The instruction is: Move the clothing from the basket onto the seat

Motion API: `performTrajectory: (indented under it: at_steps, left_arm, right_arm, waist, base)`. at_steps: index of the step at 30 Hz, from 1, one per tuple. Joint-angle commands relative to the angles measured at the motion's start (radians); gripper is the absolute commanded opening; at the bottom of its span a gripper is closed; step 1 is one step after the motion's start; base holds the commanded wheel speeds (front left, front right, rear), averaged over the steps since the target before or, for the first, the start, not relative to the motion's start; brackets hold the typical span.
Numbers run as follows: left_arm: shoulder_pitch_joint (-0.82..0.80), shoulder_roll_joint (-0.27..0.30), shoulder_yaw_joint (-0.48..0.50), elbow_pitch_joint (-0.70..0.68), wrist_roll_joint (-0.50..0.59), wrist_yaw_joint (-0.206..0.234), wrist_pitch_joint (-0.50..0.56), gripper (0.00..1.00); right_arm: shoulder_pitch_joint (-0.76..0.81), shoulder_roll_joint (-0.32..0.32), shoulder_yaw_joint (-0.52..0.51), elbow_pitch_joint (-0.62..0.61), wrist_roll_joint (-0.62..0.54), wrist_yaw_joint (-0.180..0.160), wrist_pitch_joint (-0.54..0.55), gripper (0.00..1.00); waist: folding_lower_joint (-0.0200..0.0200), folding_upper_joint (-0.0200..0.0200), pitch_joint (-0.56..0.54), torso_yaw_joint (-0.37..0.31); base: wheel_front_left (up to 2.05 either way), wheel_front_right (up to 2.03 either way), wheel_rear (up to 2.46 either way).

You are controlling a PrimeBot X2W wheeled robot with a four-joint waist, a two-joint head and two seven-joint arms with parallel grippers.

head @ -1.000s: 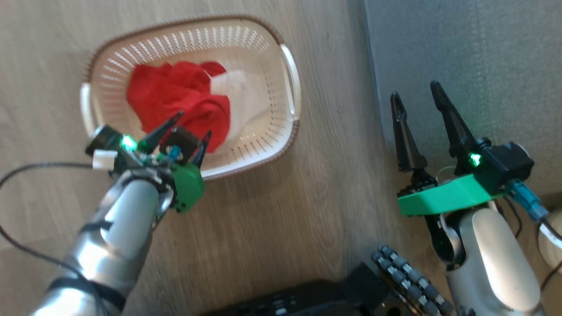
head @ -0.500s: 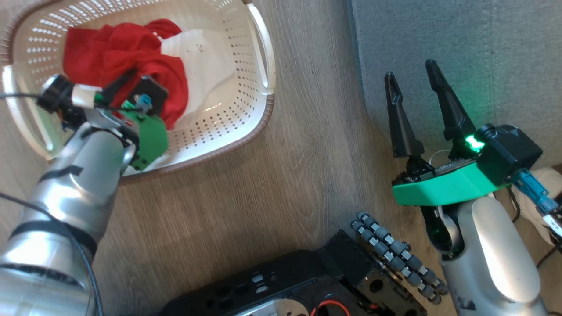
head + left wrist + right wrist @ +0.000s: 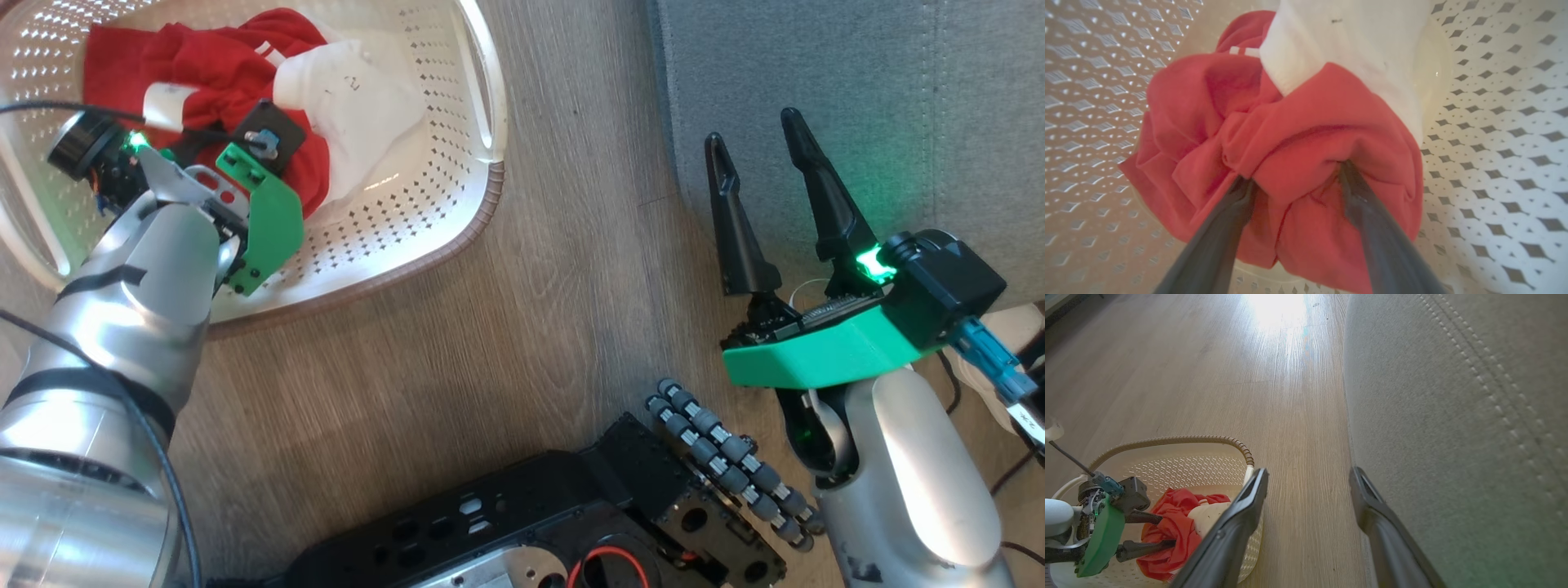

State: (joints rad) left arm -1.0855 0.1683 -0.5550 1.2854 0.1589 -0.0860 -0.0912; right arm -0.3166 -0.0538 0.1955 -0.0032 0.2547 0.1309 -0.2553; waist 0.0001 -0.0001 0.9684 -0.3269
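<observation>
Left end effector [image 3: 1295, 173] was down inside the cream-white perforated plastic laundry basket with the brown woven-look rim [image 3: 457, 204]. Its two dark fingers [image 3: 1220, 228] were spread apart and sunk into the bright red soft fabric clothing with the white part [image 3: 220, 65]. In the left wrist view a fold of red cloth bulged between them and hid both tips. No pinch was made out.

The clothing lay bunched in the basket, red mass toward the robot's left, white part [image 3: 359, 106] toward the right and partly over the red. The basket sat on the light wood-grain plank floor [image 3: 531, 310], at the upper left of the head view.

Right end effector [image 3: 749, 129] had its fingers spread and held nothing. It hung over the near edge of the large grey fabric-upholstered seat with the double stitched seam [image 3: 857, 98], left finger over the floor just beside that edge. The seat stood well apart from the basket, with floor between. Black robot base [image 3: 571, 523] showed at the bottom of the head view.
</observation>
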Motion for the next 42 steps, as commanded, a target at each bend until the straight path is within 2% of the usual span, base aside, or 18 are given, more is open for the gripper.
performTrajectory:
  at_steps: [1, 13, 15, 24, 30, 36, 42]
  left_arm:
    - [0.008, 0.013, 0.007, 0.001, -0.011, -0.006, 0.024, 1.00]
    - [0.006, 0.010, -0.021, 0.005, -0.024, -0.021, 0.092, 1.00]
    - [0.008, 0.005, -0.027, 0.005, -0.029, -0.029, 0.106, 0.00]
    - [0.006, 0.000, -0.023, 0.005, -0.073, -0.037, 0.086, 0.00]
    - [0.020, -0.004, -0.002, 0.005, -0.114, -0.030, 0.025, 0.00]
    - [0.055, -0.052, 0.008, 0.005, -0.151, -0.021, -0.056, 0.00]
    - [0.123, -0.085, 0.017, 0.005, -0.187, 0.015, -0.125, 0.00]
  right_arm:
    - [0.051, 0.004, 0.014, -0.022, 0.000, 0.000, -0.006, 1.00]
    - [0.043, 0.004, 0.012, -0.010, 0.010, 0.000, -0.006, 1.00]
    - [0.042, 0.004, 0.008, -0.010, 0.008, 0.000, -0.006, 1.00]
    - [0.016, 0.004, 0.003, -0.008, -0.009, 0.000, -0.006, 1.00]
    - [-0.011, 0.004, 0.009, 0.004, -0.019, 0.000, -0.006, 1.00]
    - [-0.015, 0.004, -0.020, 0.033, -0.051, 0.000, -0.006, 1.00]
    - [-0.001, 0.004, -0.035, 0.070, -0.099, 0.000, -0.006, 1.00]
  waist:
    - [-0.0001, 0.0001, 0.003, -0.002]
    - [-0.0001, 0.0001, 0.006, -0.001]
    - [-0.0001, 0.0001, 0.008, 0.003]
    - [-0.0001, 0.0001, -0.001, 0.021]
    - [-0.0001, 0.0001, -0.038, 0.025]
    - [-0.0001, 0.0001, -0.134, 0.088]
    - [-0.0001, 0.0001, -0.283, 0.152]
  base:
    - [0.00, 0.00, 0.00]
    - [0.00, 0.00, 0.00]
    - [0.00, 0.00, 0.00]
    - [0.00, 0.00, 0.00]
    - [0.00, 0.00, 0.00]
    - [0.00, 0.00, 0.00]
    - [0.00, 0.00, 0.00]
